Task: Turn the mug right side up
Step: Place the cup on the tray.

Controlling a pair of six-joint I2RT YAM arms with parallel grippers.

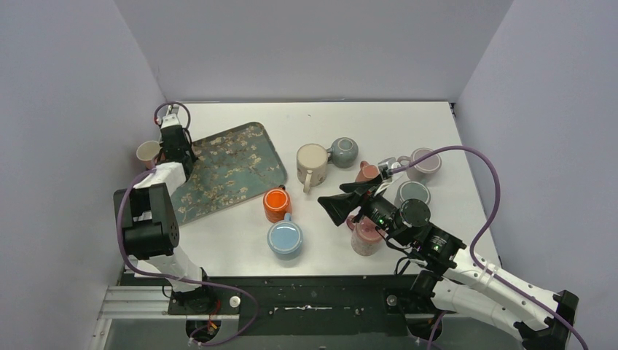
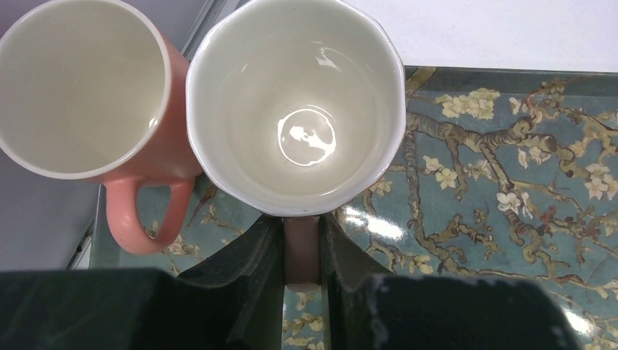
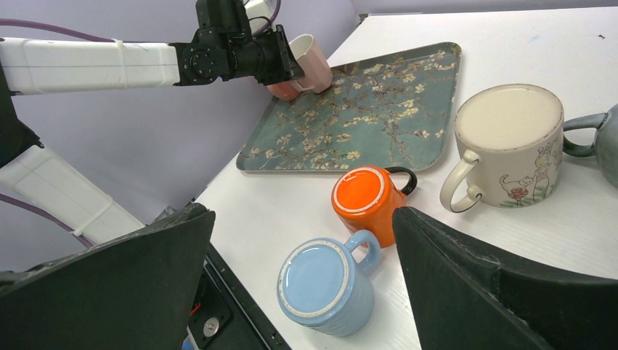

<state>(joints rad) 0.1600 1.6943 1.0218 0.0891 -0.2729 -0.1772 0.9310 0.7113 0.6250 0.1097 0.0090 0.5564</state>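
Far left, the left end effector (image 2: 300, 233) is clamped shut on the handle of a pale mug (image 2: 295, 109), with both fingers (image 2: 251, 270) pinching that pinkish handle between them. The pale mug's white inside faces straight up at the wrist camera. It sits over the far left corner of the blossom-patterned tray (image 1: 233, 160), though I cannot tell whether its base touches the tray. Tight against its left side stands a pink mug (image 2: 73, 87), mouth up as well, handle pointing back toward the arm.

Moving right across the tabletop (image 1: 364, 124), past the tray's near right corner, there's an orange mug (image 3: 368, 197) with its base up. Just beside it, nearer the arms, a blue mug (image 3: 324, 284) is also base up. Right of the tray, a cream mug (image 3: 510, 138) with a cat picture shows a flat cream top, and a grey mug (image 1: 343, 152) sits close against its right side.

Further right, the right end effector (image 1: 346, 197) hangs above the tabletop with its jaws spread wide and nothing between them, looking down on the orange and blue mugs. More mugs cluster around and beyond that arm on the right side.
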